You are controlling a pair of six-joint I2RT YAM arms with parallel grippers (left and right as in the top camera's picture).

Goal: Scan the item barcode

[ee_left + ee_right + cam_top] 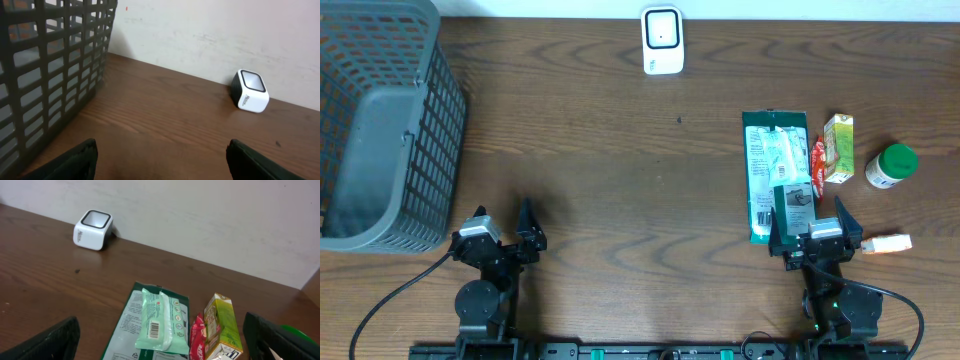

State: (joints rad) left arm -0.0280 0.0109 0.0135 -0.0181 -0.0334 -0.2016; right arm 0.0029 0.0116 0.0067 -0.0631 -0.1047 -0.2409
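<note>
The white barcode scanner (661, 40) stands at the table's far edge, its dark window also showing in the left wrist view (251, 91) and the right wrist view (92, 229). The items lie at the right: a pale green wipes pack (157, 320), barcode facing up, on a dark green pouch (763, 165), then a red packet (817, 162), a green carton (838, 147) and a green-capped bottle (891, 165). My right gripper (810, 212) is open over the pouch's near end. My left gripper (503, 212) is open over bare wood.
A large grey mesh basket (382, 120) fills the far left corner and stands close to the left arm, as the left wrist view (50, 70) shows. A small white and orange object (886, 243) lies right of the right gripper. A pale wall rises behind the table.
</note>
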